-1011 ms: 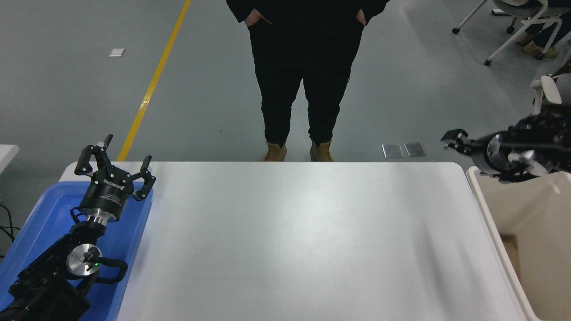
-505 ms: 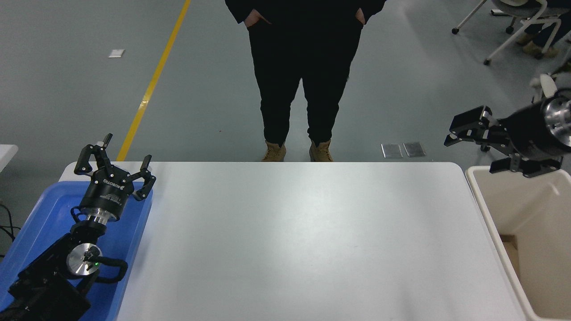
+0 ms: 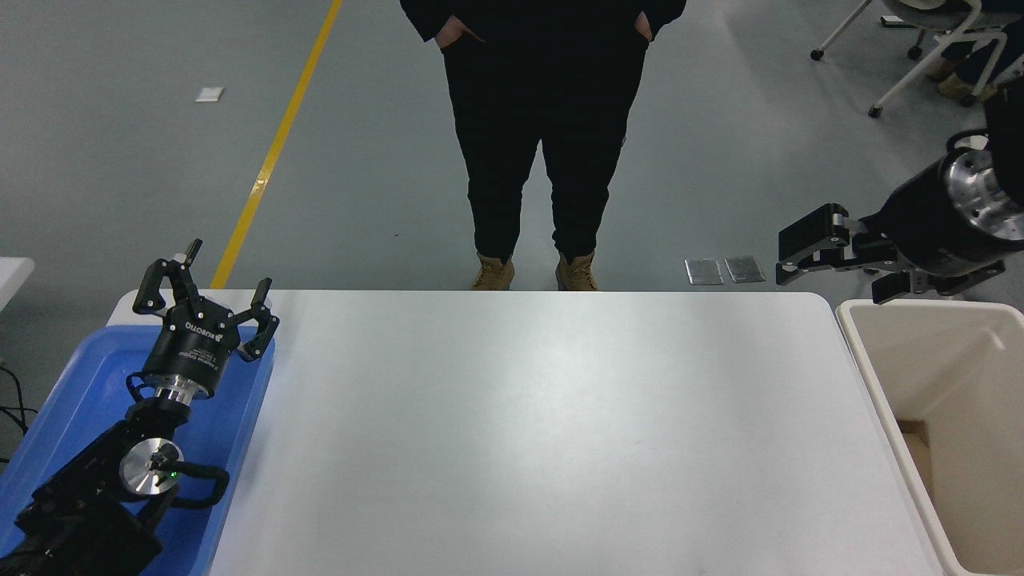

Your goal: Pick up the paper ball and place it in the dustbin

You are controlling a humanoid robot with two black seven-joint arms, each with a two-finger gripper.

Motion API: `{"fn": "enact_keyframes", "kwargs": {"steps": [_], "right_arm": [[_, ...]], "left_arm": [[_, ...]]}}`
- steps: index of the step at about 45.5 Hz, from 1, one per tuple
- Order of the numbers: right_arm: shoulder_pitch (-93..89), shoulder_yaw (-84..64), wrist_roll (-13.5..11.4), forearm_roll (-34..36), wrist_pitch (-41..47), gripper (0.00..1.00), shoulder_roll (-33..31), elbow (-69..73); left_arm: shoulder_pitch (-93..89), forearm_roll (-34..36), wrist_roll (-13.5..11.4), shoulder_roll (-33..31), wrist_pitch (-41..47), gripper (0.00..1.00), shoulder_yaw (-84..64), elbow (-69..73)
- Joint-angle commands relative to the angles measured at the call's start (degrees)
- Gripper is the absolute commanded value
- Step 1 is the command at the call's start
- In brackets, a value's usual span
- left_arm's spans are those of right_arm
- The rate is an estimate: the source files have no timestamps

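The dustbin (image 3: 860, 364) is a cream-beige bin at the table's right edge, cut off by the picture's edge. A tan-brown patch (image 3: 916, 444) lies low inside it by the left wall; I cannot tell if it is the paper ball. No paper ball shows on the table. My right gripper (image 3: 832, 274) is open and empty, held in the air just beyond the bin's far left corner, pointing left. My left gripper (image 3: 210, 290) is open and parked at the lower left.
The white table (image 3: 544, 432) fills the middle. A shallow blue tray (image 3: 76, 384) lies under the left arm. A person in black with tan boots (image 3: 536, 272) stands at the far edge. Office chairs (image 3: 920, 48) stand at the far right.
My right gripper has risen from over the bin's far rim, turned, and now sits a little higher and further back. The left arm and the person have not moved.
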Motion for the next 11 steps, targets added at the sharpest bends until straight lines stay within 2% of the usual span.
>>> {"fn": "enact_keyframes", "kwargs": {"steps": [1, 11], "right_arm": [[-3.13, 2.57, 0.10, 0.11, 0.71, 1.00, 5.48, -1.46], [-5.15, 3.89, 0.36, 0.20, 0.71, 1.00, 5.66, -2.34]], "left_arm": [[0.00, 0.01, 0.06, 0.00, 0.00, 0.98, -0.01, 0.00], [0.00, 0.01, 0.07, 0.00, 0.00, 0.98, -0.01, 0.00]]}}
